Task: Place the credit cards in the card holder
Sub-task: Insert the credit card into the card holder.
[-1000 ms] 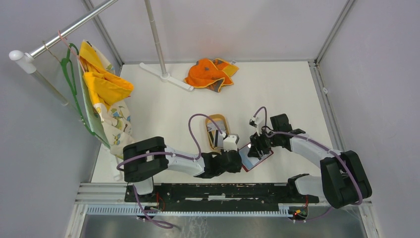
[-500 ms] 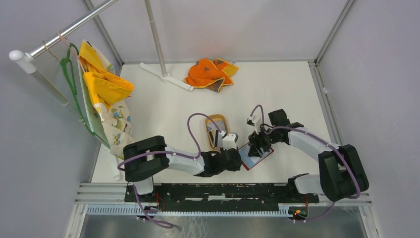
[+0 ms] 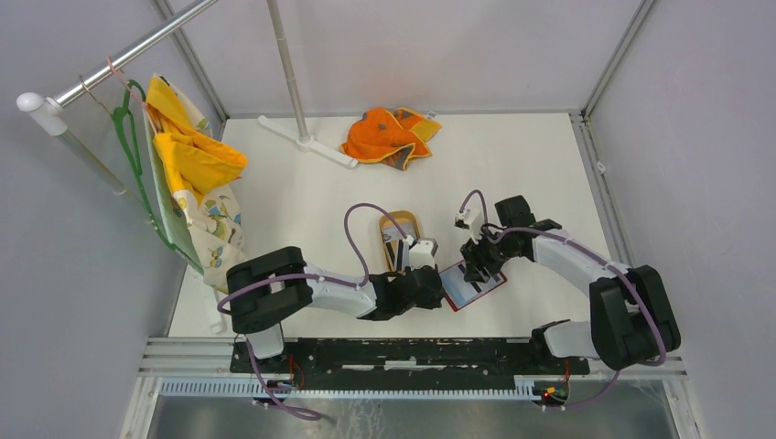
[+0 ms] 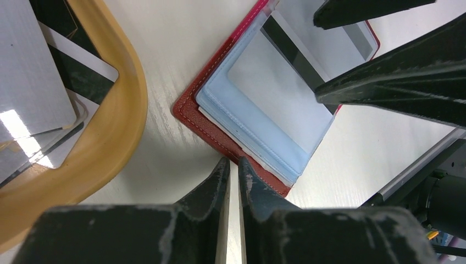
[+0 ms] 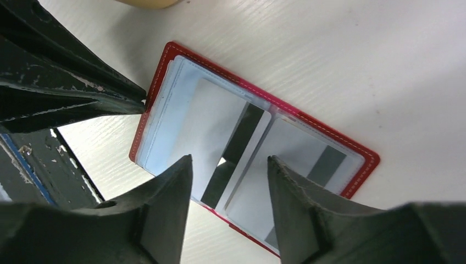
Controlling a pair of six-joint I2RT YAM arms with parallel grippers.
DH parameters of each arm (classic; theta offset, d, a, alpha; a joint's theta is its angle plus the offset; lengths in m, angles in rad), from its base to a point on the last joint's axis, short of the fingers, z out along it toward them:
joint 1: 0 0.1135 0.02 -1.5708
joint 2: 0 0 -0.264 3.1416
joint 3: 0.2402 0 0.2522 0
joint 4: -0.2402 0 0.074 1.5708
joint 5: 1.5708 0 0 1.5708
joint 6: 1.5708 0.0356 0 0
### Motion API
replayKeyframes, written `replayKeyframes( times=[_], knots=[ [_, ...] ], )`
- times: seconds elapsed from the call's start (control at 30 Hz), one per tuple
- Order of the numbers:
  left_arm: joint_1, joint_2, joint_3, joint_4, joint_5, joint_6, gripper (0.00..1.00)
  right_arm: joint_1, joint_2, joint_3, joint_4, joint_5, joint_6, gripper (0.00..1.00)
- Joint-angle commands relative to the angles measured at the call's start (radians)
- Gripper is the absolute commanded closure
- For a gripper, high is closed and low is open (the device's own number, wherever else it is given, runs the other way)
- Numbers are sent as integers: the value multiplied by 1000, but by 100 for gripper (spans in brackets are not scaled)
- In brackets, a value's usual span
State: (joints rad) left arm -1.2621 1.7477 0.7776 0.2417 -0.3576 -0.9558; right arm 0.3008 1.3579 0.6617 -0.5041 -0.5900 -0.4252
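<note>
The left arm lies low over the desk [image 3: 302,192]. It stretches from its base toward the middle, with the elbow bent and the wrist pointing to the right. The left end effector [image 4: 232,162] is almost shut. Only a thin slit shows between its fingers, and nothing shows in that slit. Its tips sit right at a red edge of the card holder [image 4: 264,110]. It is not clear if they press on it.

The right arm goes up from its base, bends at the elbow and comes back to the left. Its wrist tips down over the card holder. The right end effector [image 5: 228,159] is open wide and holds nothing. Its fingers hang over the open pages.

The card holder lies open and flat on the desk, between the two end effectors and just beside the wooden tray [image 3: 400,216]. A dark-striped credit card [image 5: 220,126] lies on the page nearer the left end effector, with one end sticking out over the middle fold. A grey-striped credit card [image 5: 299,159] sits in the other page. More credit cards [image 4: 33,77] lie in the tray.
</note>
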Motion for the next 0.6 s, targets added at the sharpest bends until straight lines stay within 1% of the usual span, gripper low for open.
replayKeyframes(
  times=[0.0, 0.07, 0.2, 0.27, 0.37, 0.57],
  knots=[
    [12, -4, -8, 33, 4, 56, 84, -3, -76, 23, 23, 45, -27, 48],
    [15, -2, -5, 33, 8, 62, 84, -6, -84, 18, 29, 54, -32, 57],
    [19, 1, 3, 33, 15, 72, 84, -4, -72, 8, 44, 107, -34, 81],
    [19, 1, 5, 32, 16, 75, 84, -3, -60, 6, 51, 135, -33, 89],
    [20, 3, 5, 33, 20, 75, 84, 3, -38, 3, 54, 168, -35, 95],
    [22, 11, 11, 41, 33, 84, 84, 40, 4, 5, 52, 192, -37, 97]
  ],
)
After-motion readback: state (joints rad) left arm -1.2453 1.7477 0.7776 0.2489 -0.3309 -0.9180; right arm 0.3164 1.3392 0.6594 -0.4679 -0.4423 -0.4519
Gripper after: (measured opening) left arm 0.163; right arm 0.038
